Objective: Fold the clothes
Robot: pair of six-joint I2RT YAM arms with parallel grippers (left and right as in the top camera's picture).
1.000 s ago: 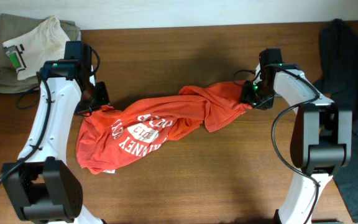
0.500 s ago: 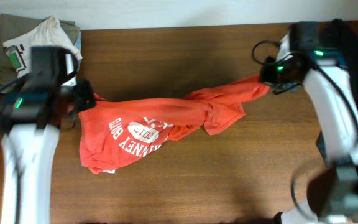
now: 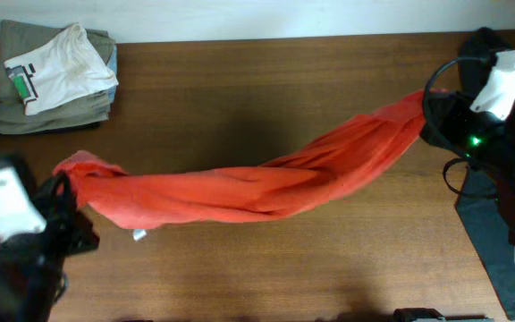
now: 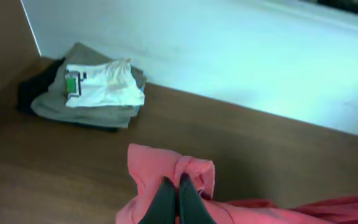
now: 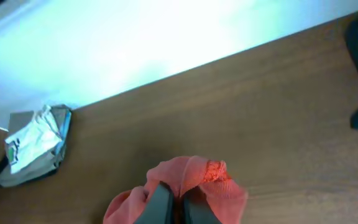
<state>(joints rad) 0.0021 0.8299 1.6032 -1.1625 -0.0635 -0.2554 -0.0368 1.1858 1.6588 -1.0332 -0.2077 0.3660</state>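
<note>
**benchwatcher:** Red-orange T-shirt (image 3: 257,183), pulled out into one long bunched rope across the middle of the bench (image 3: 240,80). Low end near the left edge, high end up by the far right corner. Sagging in the middle, raised at both ends. Can't tell how much of the belly actually touches the wood. Small white tag (image 3: 139,234) poking out under the lower edge on the left.

**yam_fan:** Yep, same read here. Wrist view on the left end effector (image 4: 178,190): pinched tight on a wad of cloth, fingers (image 4: 165,200) practically together, fabric bulging up just past the tips. Pretty much the same on the right end effector (image 5: 176,198): clamped on the other end of the shirt, a puff of cloth curling over the fingertips. Both arms mostly blur from overhead, so going by the wrist cams here.

**benchwatcher:** Agreed. Anything else around?

**yam_fan:** Folded pile (image 3: 25,98) of olive pieces in the far left corner, white tee (image 3: 61,67) with a green-and-black mark on top, well apart from the shirt. Dark garment (image 3: 490,250) draped along the right edge, close to the right arm. Touching the shirt or not, can't tell.
</note>
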